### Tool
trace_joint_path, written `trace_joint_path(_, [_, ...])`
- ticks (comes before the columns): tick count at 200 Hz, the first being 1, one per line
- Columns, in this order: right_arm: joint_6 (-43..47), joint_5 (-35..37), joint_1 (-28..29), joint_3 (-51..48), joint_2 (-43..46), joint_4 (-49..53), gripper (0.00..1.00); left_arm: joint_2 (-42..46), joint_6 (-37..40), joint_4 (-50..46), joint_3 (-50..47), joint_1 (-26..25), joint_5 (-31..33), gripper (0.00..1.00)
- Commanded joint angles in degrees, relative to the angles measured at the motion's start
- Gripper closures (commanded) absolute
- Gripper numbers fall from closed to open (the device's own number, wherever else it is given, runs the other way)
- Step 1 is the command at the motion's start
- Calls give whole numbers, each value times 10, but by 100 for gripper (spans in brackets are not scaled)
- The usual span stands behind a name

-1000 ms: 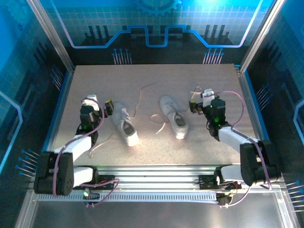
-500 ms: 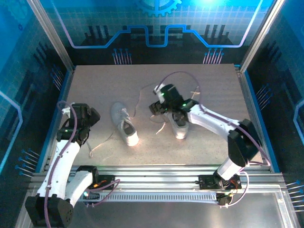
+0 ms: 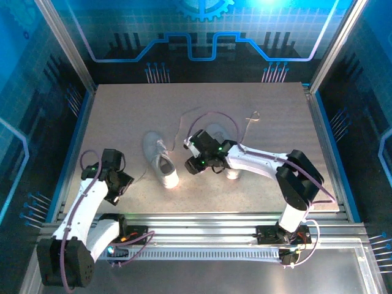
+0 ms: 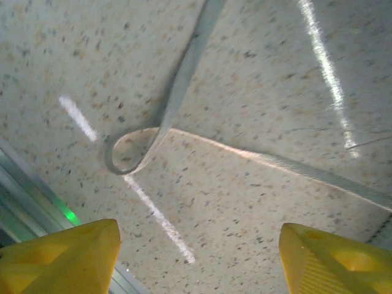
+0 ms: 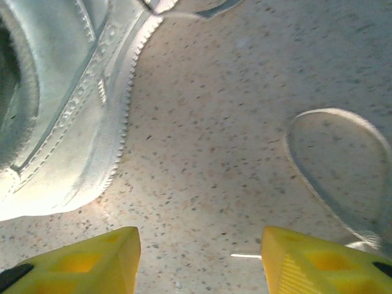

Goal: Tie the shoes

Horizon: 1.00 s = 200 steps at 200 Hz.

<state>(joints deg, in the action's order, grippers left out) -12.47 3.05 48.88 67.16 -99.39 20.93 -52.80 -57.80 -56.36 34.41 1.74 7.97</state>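
Note:
Two white shoes lie mid-table, the left shoe (image 3: 160,160) and the right shoe (image 3: 215,132), which my right arm partly covers. My left gripper (image 3: 117,185) (image 4: 199,260) hovers open over bare table, just short of a looped lace (image 4: 131,150) trailing from the left shoe. My right gripper (image 3: 194,164) (image 5: 199,260) is open low between the two shoes, with nothing between its yellow fingertips (image 5: 79,260). In the right wrist view a white shoe (image 5: 61,104) with a toothed sole edge lies at the left and a lace loop (image 5: 367,233) curls at the right.
A loose lace (image 3: 179,130) runs toward the back of the table (image 3: 122,110). Another lace end (image 3: 251,119) lies right of the right shoe. A metal rail (image 3: 202,220) borders the table's near edge, close behind my left gripper (image 4: 24,202).
My left gripper has come toward the near edge, down over the lace. My right gripper has swung left from the table's right side to between the shoes. Both jaws have narrowed.

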Motion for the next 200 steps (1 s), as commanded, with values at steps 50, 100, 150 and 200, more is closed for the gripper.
trace_joint_path(50, [10,-86,46,10,-66,-26,50,-34,-72,28,-25,55,22,23])
trace_joint_path(100, [9,-123,65,19,-78,-51,53,-104,-73,105,-36,70,33,28])
trace_joint_path(150, [-2,-99,46,17,-41,-57,53,-157,-72,168,-68,70,46,40])
trace_joint_path(200, [-102,-19,-41,98,-46,33,39,-148,-39,162,-59,70,44,79])
